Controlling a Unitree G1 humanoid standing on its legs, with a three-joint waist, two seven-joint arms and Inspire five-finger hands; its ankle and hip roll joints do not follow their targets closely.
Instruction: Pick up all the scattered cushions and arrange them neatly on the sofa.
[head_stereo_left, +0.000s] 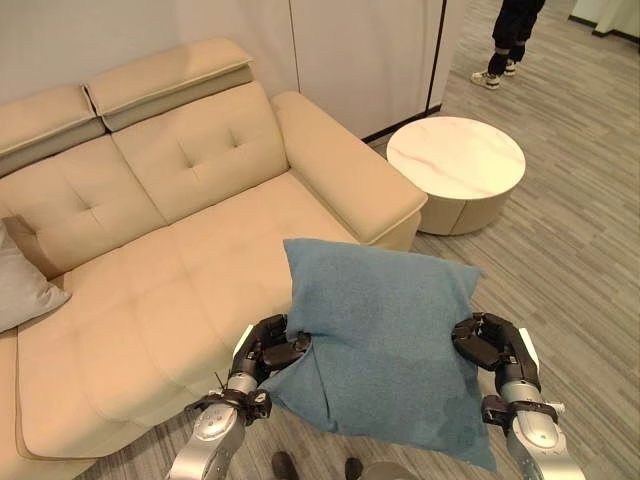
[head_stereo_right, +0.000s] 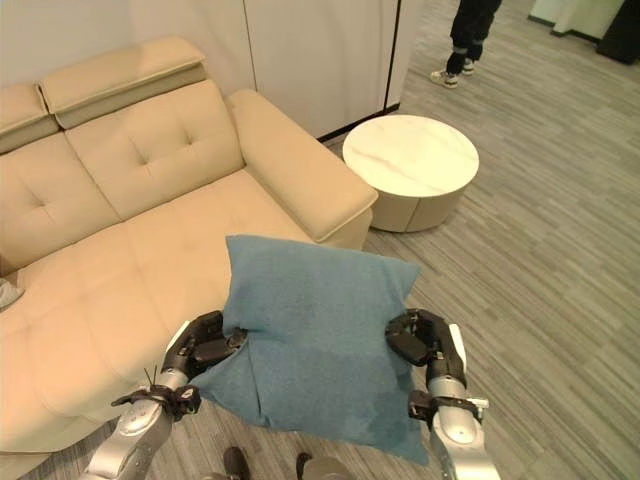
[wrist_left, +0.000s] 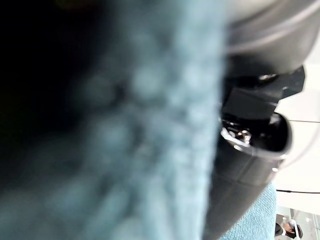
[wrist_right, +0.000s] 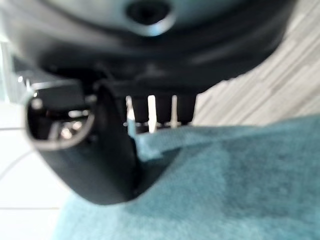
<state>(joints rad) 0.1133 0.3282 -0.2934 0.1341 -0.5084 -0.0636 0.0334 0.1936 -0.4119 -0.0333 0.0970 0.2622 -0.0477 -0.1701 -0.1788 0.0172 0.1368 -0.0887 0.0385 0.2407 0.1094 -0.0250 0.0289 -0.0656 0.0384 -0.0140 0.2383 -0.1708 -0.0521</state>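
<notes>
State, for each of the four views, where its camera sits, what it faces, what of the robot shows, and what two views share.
Left eye view: head, looking down at the beige leather sofa; both hands.
Right eye view: the same, set slightly aside.
Left wrist view: left hand against the blue fabric cushion.
Right wrist view: right hand pinching it.
Shared: all show the cushion.

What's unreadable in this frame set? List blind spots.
- Blue cushion: its far face and whatever floor lies behind it are hidden by the cushion in both eye views.
- Left hand, right hand: fingers behind the cushion are hidden.
- Grey cushion on the sofa: cut off by the left edge.
- Person: cut off by the top edge.
- Left wrist view: cushion fabric blurred, too close.
</notes>
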